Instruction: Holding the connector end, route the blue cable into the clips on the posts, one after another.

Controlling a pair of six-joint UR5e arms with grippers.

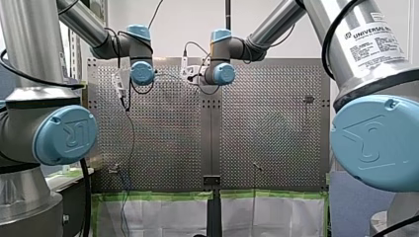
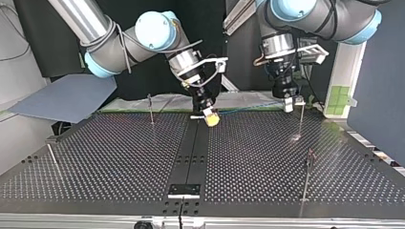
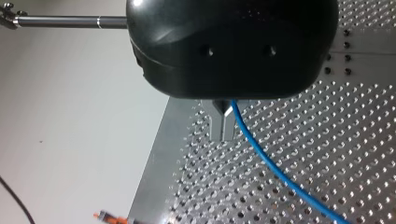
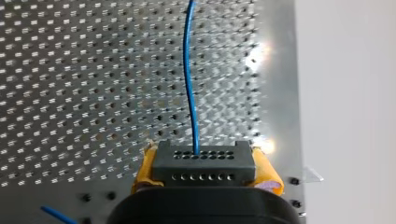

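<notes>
Two grippers engaged. Left gripper point(image 3: 223, 136): metal fingers pinched together on the blue cable point(image 3: 275, 170), which trails away ahead of it. Right gripper point(image 4: 206, 173): yellow pads clamp the black connector point(image 4: 201, 156), cable leaving straight ahead. Judgement: cable light, limp, slippery; hold at the rigid connector.

- The tabletop point(image 2: 119, 157) is a dark perforated plate with its holes in even rows.
- A smooth black strip point(image 2: 191, 148) crosses its middle from the far edge to the near edge in the top view. It ends at a small black plate point(image 2: 184, 190) by the near edge.
- White sheeting point(image 1: 163, 215) hangs along the edge nearest the front view's camera, bordered by green tape point(image 1: 163, 195).
- A grey-blue flat board point(image 2: 67, 98) lies tilted past the far corner at the top view's left.
- A white upright point(image 2: 346, 71) bearing green squares point(image 2: 338, 98) stands past the far corner at that view's right.
</notes>
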